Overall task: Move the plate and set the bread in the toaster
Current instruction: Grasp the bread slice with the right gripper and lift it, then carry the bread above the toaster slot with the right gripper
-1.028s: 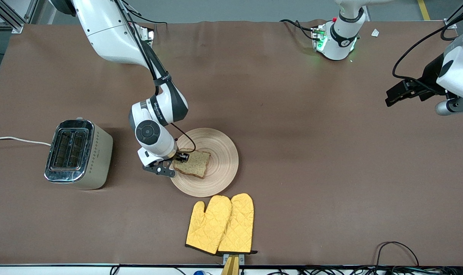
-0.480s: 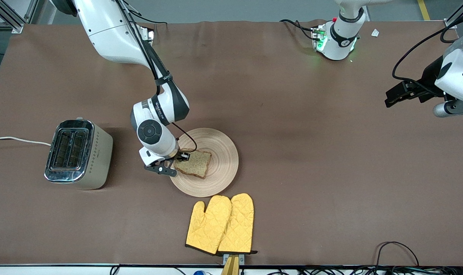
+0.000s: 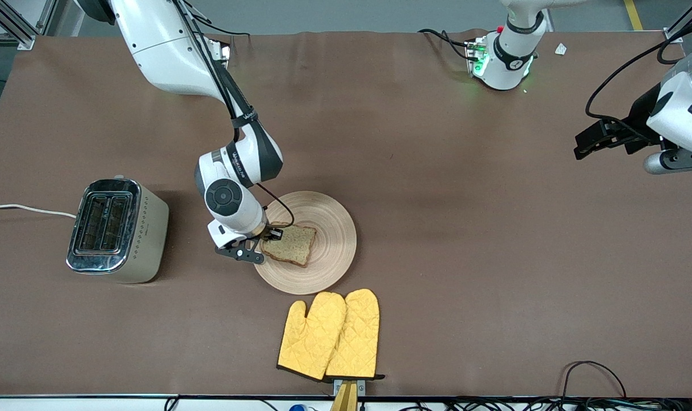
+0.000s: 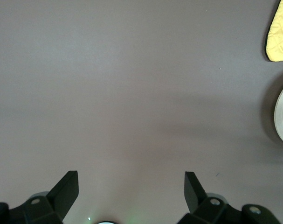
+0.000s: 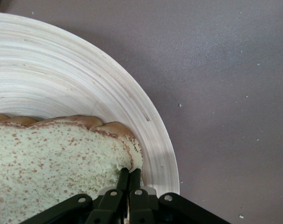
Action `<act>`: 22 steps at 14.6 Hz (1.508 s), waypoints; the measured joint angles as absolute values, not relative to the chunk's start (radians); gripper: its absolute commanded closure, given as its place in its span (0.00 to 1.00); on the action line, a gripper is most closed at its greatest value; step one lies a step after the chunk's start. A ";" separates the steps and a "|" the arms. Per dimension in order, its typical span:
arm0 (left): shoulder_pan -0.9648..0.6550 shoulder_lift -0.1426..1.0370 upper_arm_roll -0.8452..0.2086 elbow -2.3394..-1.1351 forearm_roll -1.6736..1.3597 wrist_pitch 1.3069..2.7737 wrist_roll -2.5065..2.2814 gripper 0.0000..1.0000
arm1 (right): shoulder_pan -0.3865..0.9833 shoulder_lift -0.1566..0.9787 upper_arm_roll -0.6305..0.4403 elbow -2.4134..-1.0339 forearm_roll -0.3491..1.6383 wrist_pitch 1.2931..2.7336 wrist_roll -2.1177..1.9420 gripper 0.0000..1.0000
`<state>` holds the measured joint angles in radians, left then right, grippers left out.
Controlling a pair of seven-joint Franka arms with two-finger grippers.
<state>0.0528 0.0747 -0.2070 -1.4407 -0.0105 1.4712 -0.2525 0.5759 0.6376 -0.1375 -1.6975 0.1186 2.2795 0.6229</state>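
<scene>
I am pinching the bread (image 5: 52,163) in my right pincer (image 5: 128,176); next, lifting toward the toaster (image 3: 117,229); left pincer (image 4: 131,186) is waiting open.

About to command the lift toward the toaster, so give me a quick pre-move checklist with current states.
1. right gripper shut on the bread: ok, its fingers pinch the slice's edge, at the plate's rim.
2. Grip depth: cannot tell; only a thin bit of edge looks caught, so it may tear or slip.
3. Bread free of the plate: not ok yet, the slice lies on it.
4. toaster slots up and unblocked: ok.
5. Path to the toaster: ok; the oven mitts lie nearer the front camera than the plate.
6. left gripper out of the way: ok, open, waiting over bare table.
</scene>
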 measured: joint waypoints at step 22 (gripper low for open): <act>0.053 0.073 -0.212 -1.437 -0.010 1.468 -0.252 0.00 | 0.524 0.404 -0.194 -1.437 -0.811 1.320 0.321 1.00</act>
<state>0.0526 0.0732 -0.2124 -1.4372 -0.0105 1.4684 -0.2520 0.5243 0.4036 -0.1936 -1.4373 -0.8114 1.3199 0.3211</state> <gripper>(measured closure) 0.000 0.969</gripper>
